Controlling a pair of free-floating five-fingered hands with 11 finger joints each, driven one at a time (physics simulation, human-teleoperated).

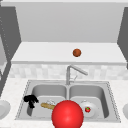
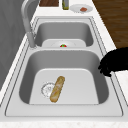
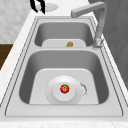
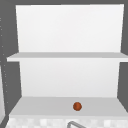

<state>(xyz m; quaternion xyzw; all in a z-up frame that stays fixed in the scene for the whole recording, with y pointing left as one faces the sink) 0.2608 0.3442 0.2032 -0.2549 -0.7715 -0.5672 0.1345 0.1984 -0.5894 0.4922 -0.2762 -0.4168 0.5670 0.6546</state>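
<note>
My left hand (image 1: 30,100) hovers over the front left part of the left basin with its fingers relaxed and pointing down, holding nothing. It appears at the basin's front rim in the left side view (image 2: 115,62) and at the far end in the right side view (image 3: 37,5). A baguette (image 1: 48,106) (image 2: 57,88) lies on the left basin's floor, partly over the drain, to the right of the hand. A white plate (image 1: 93,113) (image 3: 53,93) with a small tomato (image 1: 87,109) (image 3: 64,88) sits in the right basin.
A large red ball (image 1: 67,114) covers the sink's front rim in the front view. The faucet (image 1: 75,70) (image 2: 27,17) stands behind the divider. A brown ball (image 1: 77,52) (image 4: 77,106) rests on the shelf. Plates (image 1: 3,109) (image 2: 81,8) sit on the counter at both sides.
</note>
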